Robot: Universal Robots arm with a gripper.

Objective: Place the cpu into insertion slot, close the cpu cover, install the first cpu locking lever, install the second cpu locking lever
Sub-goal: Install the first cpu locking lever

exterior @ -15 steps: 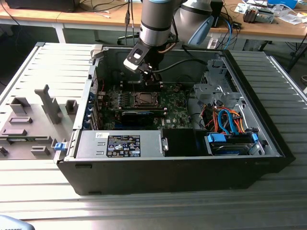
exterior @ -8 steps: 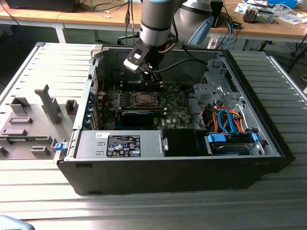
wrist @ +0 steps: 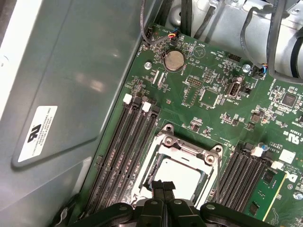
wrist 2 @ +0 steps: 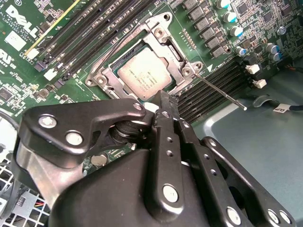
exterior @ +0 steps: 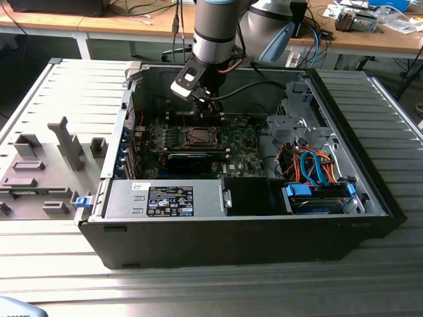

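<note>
Gripper: pinching shut, empty, hovering at 1 o'clock of cpu in the exterior view; cpu cover lying flat, apparently retaining it; lever projecting unlatched.

Grey slatted table under open computer case, grey fixtures beside.

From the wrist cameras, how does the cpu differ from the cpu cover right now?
The cpu is a solid, dull grey plate; the cpu cover is a shinier open frame with a window. The cpu is smaller and sits inside that window; the cpu cover is larger and rings it. Both are square, metallic and lie flat.
</note>
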